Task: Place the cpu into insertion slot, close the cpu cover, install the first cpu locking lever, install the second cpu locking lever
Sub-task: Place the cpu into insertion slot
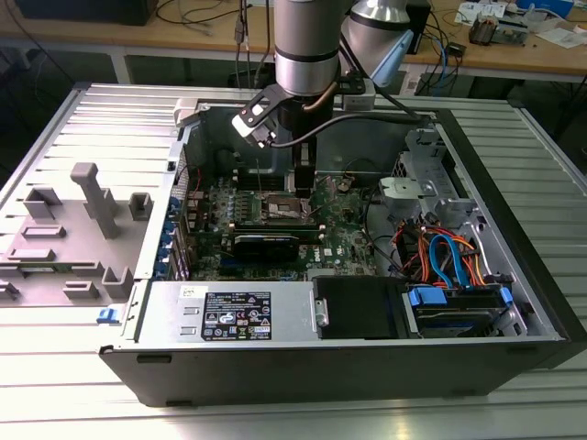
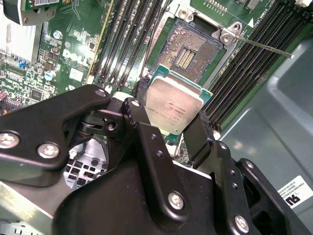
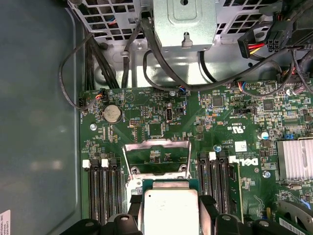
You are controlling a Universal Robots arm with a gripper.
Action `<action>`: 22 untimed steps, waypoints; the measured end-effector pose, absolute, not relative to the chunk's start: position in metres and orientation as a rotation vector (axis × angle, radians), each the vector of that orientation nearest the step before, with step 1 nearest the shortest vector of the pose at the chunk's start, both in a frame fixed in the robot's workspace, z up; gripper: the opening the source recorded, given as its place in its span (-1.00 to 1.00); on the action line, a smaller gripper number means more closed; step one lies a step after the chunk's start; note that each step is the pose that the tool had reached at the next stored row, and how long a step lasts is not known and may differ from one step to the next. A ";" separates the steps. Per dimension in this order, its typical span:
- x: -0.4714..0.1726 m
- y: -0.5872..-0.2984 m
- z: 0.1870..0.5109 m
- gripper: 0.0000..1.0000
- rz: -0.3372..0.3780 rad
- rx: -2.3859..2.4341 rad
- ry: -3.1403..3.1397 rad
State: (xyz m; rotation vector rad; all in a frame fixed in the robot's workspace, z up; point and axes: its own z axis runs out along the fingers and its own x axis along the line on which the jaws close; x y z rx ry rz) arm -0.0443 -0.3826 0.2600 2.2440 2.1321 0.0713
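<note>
Black gripper [image 2: 172, 111] clenched on the cpu [image 2: 175, 98], gripping two opposite edges, silvery top facing out, chip held above the green motherboard [image 2: 73, 73]. Just past it, the insertion slot [image 2: 188, 49] sits uncovered, contact field exposed. Beyond, in the first wrist view, the cpu cover [image 3: 156, 157] stands swung up off the socket. Thin locking lever [image 2: 264, 46] juts free from a socket corner. Memory slots [image 2: 127, 39] flank both sides.

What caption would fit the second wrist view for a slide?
Gripper holding the cpu close to the empty insertion slot on the green motherboard.
</note>
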 end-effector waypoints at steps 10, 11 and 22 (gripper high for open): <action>-0.044 -0.382 0.258 0.08 0.072 2.244 2.132; -0.044 -0.383 0.257 0.08 0.071 2.244 2.132; -0.044 -0.383 0.257 0.08 0.072 2.244 2.132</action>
